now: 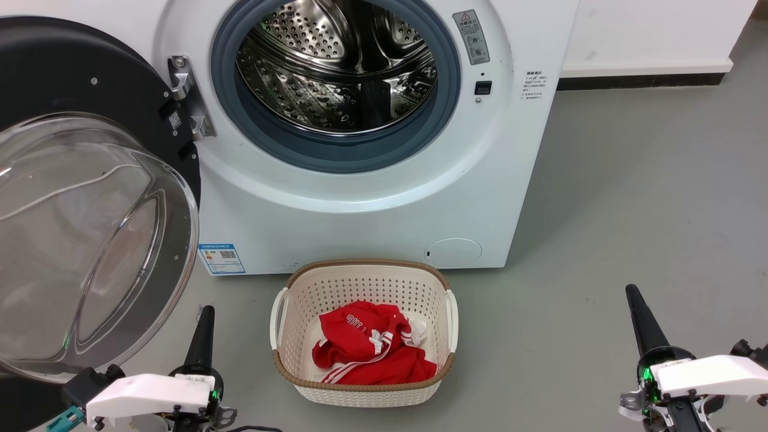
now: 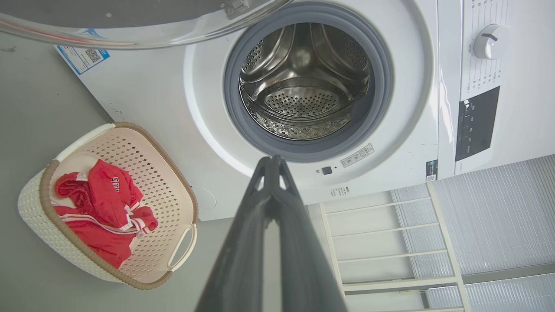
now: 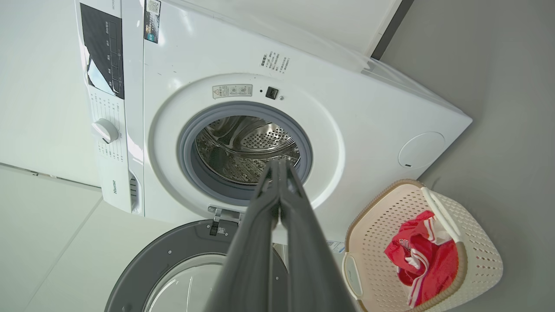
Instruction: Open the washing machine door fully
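Head view, door: the washing machine door [image 1: 90, 198] is swung way out, off the left side of the washing machine [image 1: 372, 204], inner side facing the camera.
Head view, floor: a basket [image 1: 366, 263] with a red garment [image 1: 366, 351] sits on the floor [image 1: 600, 240] just in front of the machine.
Head view, pincers: the left pincer [image 1: 207, 312] is lower left, just beside the door's bottom edge. The right pincer [image 1: 633, 294] is lower right, well apart from everything.
Left wrist view: the left pincer is clenched, tips together, nothing in it. It points at the grey gasket [image 2: 232, 86] below the drum [image 2: 303, 86].
Right wrist view: the right pincer is clenched on nothing too, tips over the drum opening. The door hangs open at that view's bottom edge.
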